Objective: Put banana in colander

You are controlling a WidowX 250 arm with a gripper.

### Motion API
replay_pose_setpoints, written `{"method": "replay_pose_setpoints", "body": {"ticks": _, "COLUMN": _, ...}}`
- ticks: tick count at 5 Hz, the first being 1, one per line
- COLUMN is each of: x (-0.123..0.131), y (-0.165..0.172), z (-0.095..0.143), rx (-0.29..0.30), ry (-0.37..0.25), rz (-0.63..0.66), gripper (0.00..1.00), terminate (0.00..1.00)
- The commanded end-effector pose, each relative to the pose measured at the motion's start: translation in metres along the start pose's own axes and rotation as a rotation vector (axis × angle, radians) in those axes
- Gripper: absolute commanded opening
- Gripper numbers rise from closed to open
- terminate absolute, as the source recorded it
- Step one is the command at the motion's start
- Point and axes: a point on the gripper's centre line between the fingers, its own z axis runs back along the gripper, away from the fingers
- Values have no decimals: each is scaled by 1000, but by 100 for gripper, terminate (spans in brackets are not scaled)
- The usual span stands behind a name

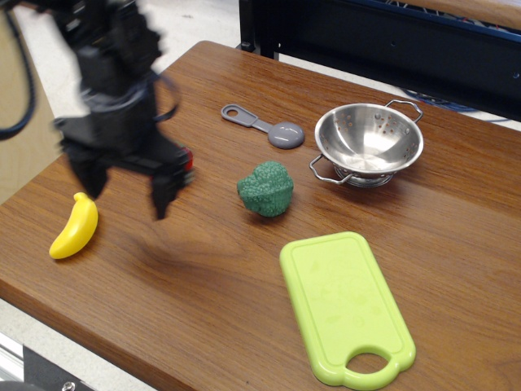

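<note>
The yellow toy banana (74,227) lies on the wooden table (203,277) near its front left edge. The shiny steel colander (369,142) stands upright at the back right, with nothing in it. My black gripper (126,192) is blurred by motion, open and holding nothing, with its fingers pointing down above the table just right of the banana. One finger (92,181) hangs close above the banana's top end. The gripper hides most of the red strawberry (187,160) behind it.
A green broccoli toy (265,188) sits mid-table. A grey measuring spoon (264,128) lies left of the colander. A lime green cutting board (343,305) lies at the front right. The table's front edge runs close below the banana.
</note>
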Motion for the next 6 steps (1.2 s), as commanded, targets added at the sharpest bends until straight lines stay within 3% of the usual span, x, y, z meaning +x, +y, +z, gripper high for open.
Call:
{"method": "replay_pose_setpoints", "body": {"ticks": 1, "x": 0, "y": 38, "z": -14, "rx": 34, "ry": -56, "rz": -54, "gripper": 100, "terminate": 0}}
{"method": "replay_pose_setpoints", "body": {"ticks": 2, "x": -3, "y": 38, "z": -33, "rx": 13, "ry": -129, "rz": -62, "gripper": 100, "terminate": 0}}
{"method": "replay_pose_setpoints", "body": {"ticks": 3, "x": -5, "y": 35, "z": -40, "rx": 1, "ry": -102, "rz": -48, "gripper": 100, "terminate": 0}}
{"method": "replay_pose_setpoints", "body": {"ticks": 5, "x": -6, "y": 29, "z": -52, "rx": 64, "ry": -42, "rz": 17, "gripper": 100, "terminate": 0}}
{"method": "replay_pose_setpoints", "body": {"ticks": 6, "x": 0, "y": 23, "z": -44, "rx": 58, "ry": -29, "rz": 54, "gripper": 0, "terminate": 0}}
